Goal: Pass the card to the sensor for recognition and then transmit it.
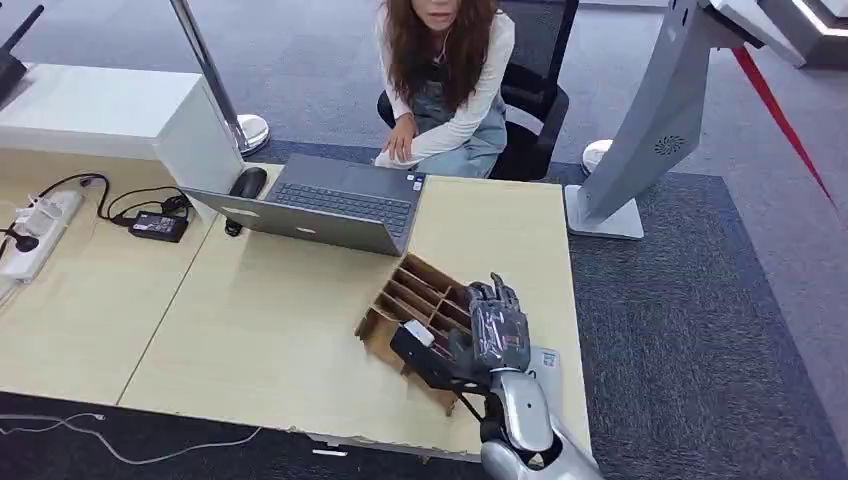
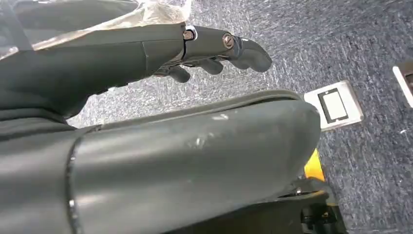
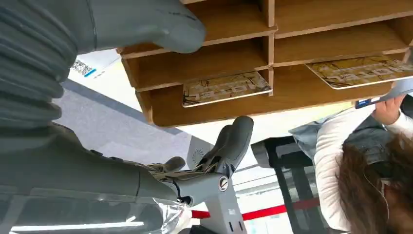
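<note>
- One wooden slotted rack (image 1: 415, 295) is seen on the table.
- Two patterned cards (image 3: 225, 87) (image 3: 363, 71) are counted in its slots.
- One open laptop (image 1: 325, 205) is seen.
- One mouse (image 1: 247, 182) is seen.
- One power strip (image 1: 38, 230) is seen.
- One seated person (image 1: 445, 80) is seen.

Brown wooden rack (image 3: 204, 63) holds tan, dark-patterned cards (image 3: 225, 87); carpet (image 2: 365, 156) is speckled grey-blue.

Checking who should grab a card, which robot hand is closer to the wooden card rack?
Right. The right hand hovers at the wooden card rack, open; the left hand hangs over the carpet.
</note>
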Available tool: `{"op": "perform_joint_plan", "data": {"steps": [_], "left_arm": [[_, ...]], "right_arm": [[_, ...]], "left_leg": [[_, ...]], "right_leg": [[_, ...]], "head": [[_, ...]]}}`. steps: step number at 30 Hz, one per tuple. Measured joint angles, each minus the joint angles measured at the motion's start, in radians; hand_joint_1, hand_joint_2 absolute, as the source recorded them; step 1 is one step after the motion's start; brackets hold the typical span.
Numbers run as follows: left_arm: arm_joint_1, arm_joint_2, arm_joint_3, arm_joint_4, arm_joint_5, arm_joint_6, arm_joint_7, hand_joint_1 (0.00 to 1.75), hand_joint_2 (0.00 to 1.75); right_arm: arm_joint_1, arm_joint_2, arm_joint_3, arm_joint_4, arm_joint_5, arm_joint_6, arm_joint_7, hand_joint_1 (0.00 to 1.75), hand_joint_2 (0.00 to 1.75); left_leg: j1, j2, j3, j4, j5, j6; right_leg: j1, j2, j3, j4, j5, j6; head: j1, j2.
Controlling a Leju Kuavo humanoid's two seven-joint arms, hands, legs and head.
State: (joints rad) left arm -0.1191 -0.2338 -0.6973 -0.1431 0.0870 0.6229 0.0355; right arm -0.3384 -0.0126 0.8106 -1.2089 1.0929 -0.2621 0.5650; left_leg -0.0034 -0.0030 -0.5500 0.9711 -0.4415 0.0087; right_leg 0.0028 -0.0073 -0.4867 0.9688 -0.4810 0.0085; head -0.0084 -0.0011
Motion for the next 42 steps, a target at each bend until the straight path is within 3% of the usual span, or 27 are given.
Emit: {"op": "perform_joint_plan", "data": {"steps": [11, 19, 20, 21, 22, 29, 33, 42], "left_arm": [[0.002, 0.000, 0.020, 0.000, -0.008, 0.008, -0.003, 0.00, 0.00], [0.002, 0.000, 0.025, 0.000, -0.008, 0.008, -0.003, 0.00, 0.00], [0.002, 0.000, 0.025, 0.000, -0.008, 0.008, -0.004, 0.00, 0.00], [0.002, 0.000, 0.025, 0.000, -0.008, 0.008, -0.004, 0.00, 0.00], [0.002, 0.000, 0.025, 0.000, -0.008, 0.008, -0.005, 0.00, 0.00], [0.003, 0.000, 0.037, 0.000, -0.011, 0.008, -0.016, 0.00, 0.00], [0.004, -0.001, 0.047, 0.000, -0.021, 0.011, -0.020, 0.00, 0.00], [0.005, -0.003, 0.071, 0.000, -0.038, 0.018, -0.030, 0.00, 0.00]], "right_arm": [[-0.004, 0.007, -0.002, 0.026, 0.001, -0.013, -0.013, 0.65, 1.75], [-0.005, 0.008, -0.005, 0.032, 0.001, -0.018, -0.014, 0.75, 1.75], [-0.005, 0.008, -0.005, 0.032, 0.001, -0.018, -0.014, 0.84, 1.75], [-0.005, 0.009, -0.008, 0.032, 0.001, -0.019, -0.015, 1.43, 1.75], [-0.005, 0.010, -0.011, 0.033, 0.001, -0.019, -0.017, 1.75, 1.75], [-0.014, 0.015, -0.020, 0.041, 0.001, -0.047, -0.033, 1.75, 1.75], [-0.018, 0.017, -0.020, 0.043, 0.004, -0.055, -0.035, 1.52, 1.75], [-0.016, 0.022, -0.019, 0.061, 0.009, -0.071, -0.043, 1.47, 1.75]], "left_leg": [[0.000, 0.000, 0.000, 0.000, 0.000, 0.000], [0.000, 0.000, 0.000, 0.000, 0.000, 0.000], [0.000, 0.000, 0.000, 0.000, 0.000, 0.000], [0.000, 0.000, 0.000, 0.000, 0.000, 0.000], [0.000, 0.000, 0.000, 0.000, 0.000, 0.000], [0.000, 0.000, 0.000, 0.000, 0.000, 0.000], [0.000, 0.000, 0.000, 0.000, 0.000, 0.000], [0.000, 0.000, 0.000, 0.000, 0.000, 0.000]], "right_leg": [[0.000, 0.000, 0.000, 0.000, 0.000, 0.000], [0.000, 0.000, 0.000, 0.000, 0.000, 0.000], [0.000, 0.000, 0.000, 0.000, 0.000, 0.000], [0.000, 0.000, 0.000, 0.000, 0.000, 0.000], [0.000, 0.000, 0.000, 0.000, 0.000, 0.000], [0.000, 0.000, 0.000, 0.000, 0.000, 0.000], [0.000, 0.000, 0.000, 0.000, 0.000, 0.000], [0.000, 0.000, 0.000, 0.000, 0.000, 0.000]], "head": [[0.000, 0.000], [0.000, 0.000], [0.000, 0.000], [0.000, 0.000], [0.000, 0.000], [0.000, 0.000], [0.000, 0.000], [0.000, 0.000]]}}
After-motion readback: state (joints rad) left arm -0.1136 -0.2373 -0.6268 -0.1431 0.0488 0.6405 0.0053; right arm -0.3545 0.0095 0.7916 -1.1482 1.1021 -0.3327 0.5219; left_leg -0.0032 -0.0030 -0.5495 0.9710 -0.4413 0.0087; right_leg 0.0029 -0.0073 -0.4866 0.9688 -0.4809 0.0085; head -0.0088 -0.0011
